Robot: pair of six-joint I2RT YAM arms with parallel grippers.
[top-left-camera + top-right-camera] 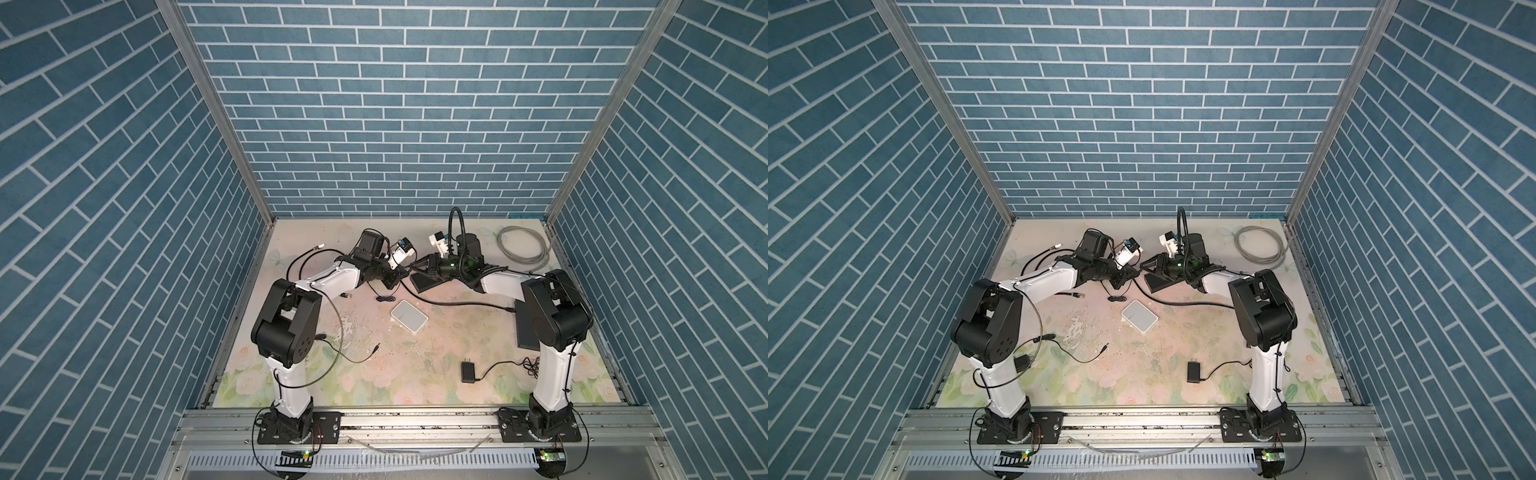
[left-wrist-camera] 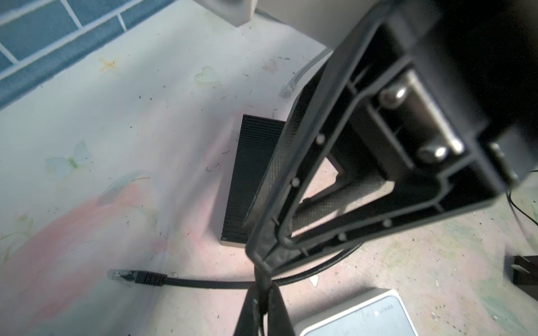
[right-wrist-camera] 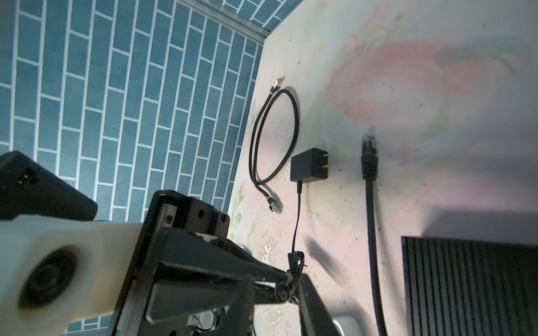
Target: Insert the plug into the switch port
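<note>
At the far middle our left gripper [image 2: 260,292] is pinched together, its tip between the right gripper's [image 1: 415,270] parted fingers; on what, we cannot tell. The plug [image 2: 128,275] lies ungripped left of the switch [image 2: 251,174], pointing away, so we judge it needs grasping and turning.

A black, ribbed, slab-shaped switch [image 1: 428,284] lies flat on the floral tabletop [image 1: 415,370], just right of centre in both top views. The plug [image 2: 122,275], clear-tipped with a black boot on a black cable [image 2: 203,282], lies unplugged on the tabletop near the switch, apart from it.
</note>
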